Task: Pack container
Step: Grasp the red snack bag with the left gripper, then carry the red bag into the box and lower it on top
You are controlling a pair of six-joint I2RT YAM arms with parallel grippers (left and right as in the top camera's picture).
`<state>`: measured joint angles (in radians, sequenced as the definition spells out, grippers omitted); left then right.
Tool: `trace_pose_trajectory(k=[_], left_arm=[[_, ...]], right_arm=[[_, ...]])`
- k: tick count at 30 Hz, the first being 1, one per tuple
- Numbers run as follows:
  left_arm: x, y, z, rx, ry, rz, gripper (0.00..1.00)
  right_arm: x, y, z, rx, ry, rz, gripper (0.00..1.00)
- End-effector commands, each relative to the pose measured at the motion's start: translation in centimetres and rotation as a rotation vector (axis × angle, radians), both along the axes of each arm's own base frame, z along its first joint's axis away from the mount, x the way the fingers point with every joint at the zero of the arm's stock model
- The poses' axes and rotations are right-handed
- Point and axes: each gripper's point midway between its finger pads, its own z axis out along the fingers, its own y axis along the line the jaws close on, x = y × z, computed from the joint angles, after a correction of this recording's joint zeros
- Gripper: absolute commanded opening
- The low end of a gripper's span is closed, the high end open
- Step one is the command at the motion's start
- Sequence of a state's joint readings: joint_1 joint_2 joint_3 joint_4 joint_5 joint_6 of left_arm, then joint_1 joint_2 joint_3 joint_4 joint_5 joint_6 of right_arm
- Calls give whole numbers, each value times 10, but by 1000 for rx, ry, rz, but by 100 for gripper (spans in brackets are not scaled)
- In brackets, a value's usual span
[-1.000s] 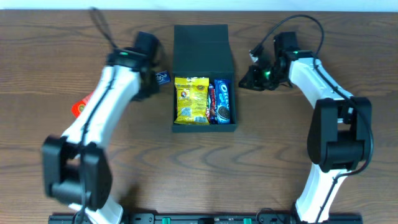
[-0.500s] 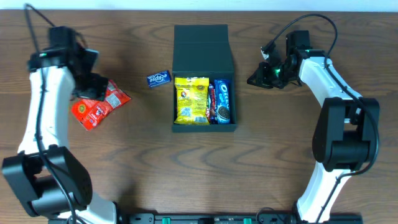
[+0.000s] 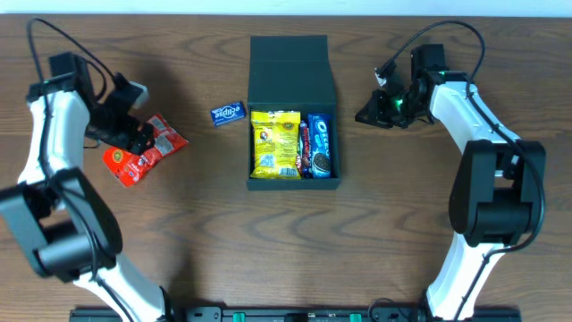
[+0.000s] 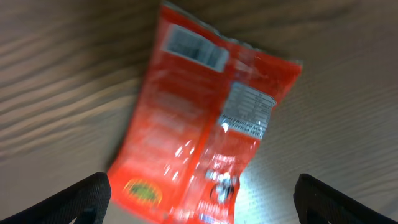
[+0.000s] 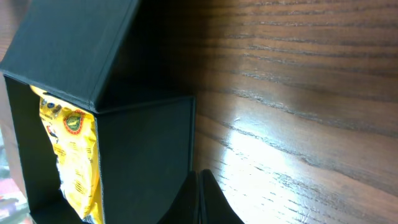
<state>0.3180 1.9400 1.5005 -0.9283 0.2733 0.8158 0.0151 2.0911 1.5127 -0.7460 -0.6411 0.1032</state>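
Note:
The dark container stands open at the table's middle, its lid flap folded back. Inside lie a yellow snack packet and a blue Oreo packet. A red snack packet lies flat at the far left. My left gripper hovers over the red packet, open wide, one finger on each side of it. My right gripper is shut and holds nothing, just right of the container. In the right wrist view its tips sit by the container's wall, with the yellow packet showing inside.
A small blue gum packet lies on the wood just left of the container's lid. Bare wooden table stretches in front of the container. Cables loop above both wrists.
My left arm swung from beside the container to the far left over the red packet, and its jaws opened. The small blue packet stays on the table. The right arm shifted slightly right.

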Motion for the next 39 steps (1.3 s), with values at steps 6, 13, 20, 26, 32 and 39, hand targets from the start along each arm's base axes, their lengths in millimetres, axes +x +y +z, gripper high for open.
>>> trace_pose_trajectory(k=[6, 13, 20, 26, 32, 39], left_arm=[[12, 6, -46, 43, 38, -96, 95], [11, -3, -72, 32, 83, -136, 95], [21, -8, -73, 51, 51, -154, 63], [31, -12, -60, 77, 22, -125, 50], [69, -24, -2, 59, -100, 94, 38], [96, -100, 92, -92, -258, 164, 34]], right_arm=[[3, 2, 9, 31, 25, -40, 2], [2, 2, 9, 37, 50, -65, 2], [2, 2, 9, 40, 59, -79, 2], [3, 2, 9, 41, 59, -82, 2], [9, -5, 15, 44, 42, -97, 2], [24, -38, 33, 45, 17, -169, 2]])
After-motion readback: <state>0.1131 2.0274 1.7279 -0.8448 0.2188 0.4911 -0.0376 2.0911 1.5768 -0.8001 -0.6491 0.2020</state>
